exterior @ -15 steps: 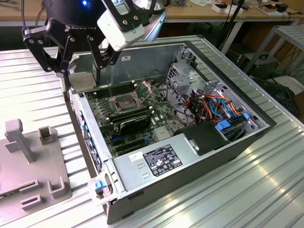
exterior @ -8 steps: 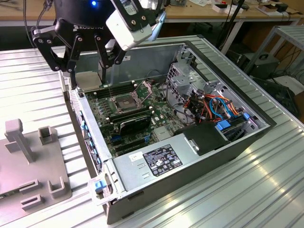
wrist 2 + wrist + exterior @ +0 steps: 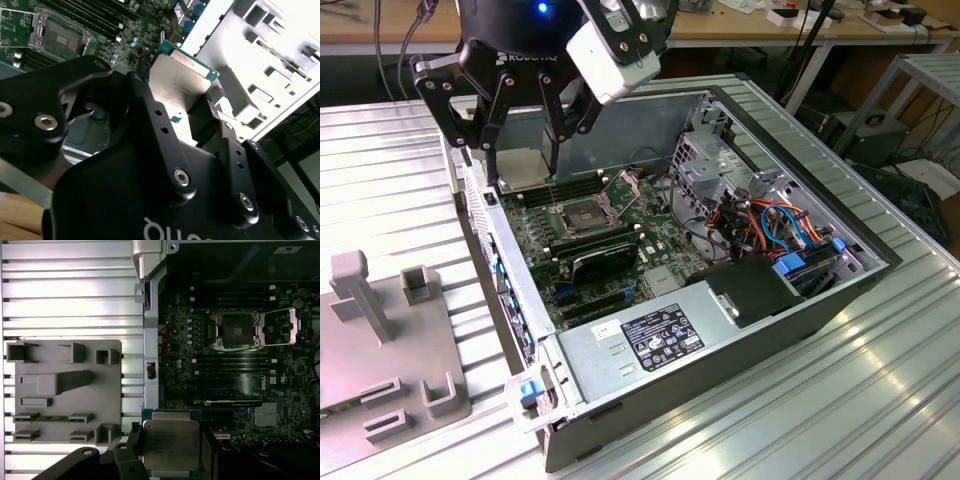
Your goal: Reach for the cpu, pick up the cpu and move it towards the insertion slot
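The chip [image 3: 170, 445] should stay level and square to the socket [image 3: 236, 330] while it travels, I judge, since its edges must match the frame. The gripper [image 3: 525, 165] hangs upright over the open computer case [image 3: 820, 300], beside the socket, fingers [image 3: 150, 125] clamped on the chip's edges.

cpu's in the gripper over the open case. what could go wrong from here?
1. The cpu sits between the gripper's fingertips by its edges; it could slip or tilt.
2. The insertion slot lies amid memory slots and its raised metal frame; the chip may catch there.
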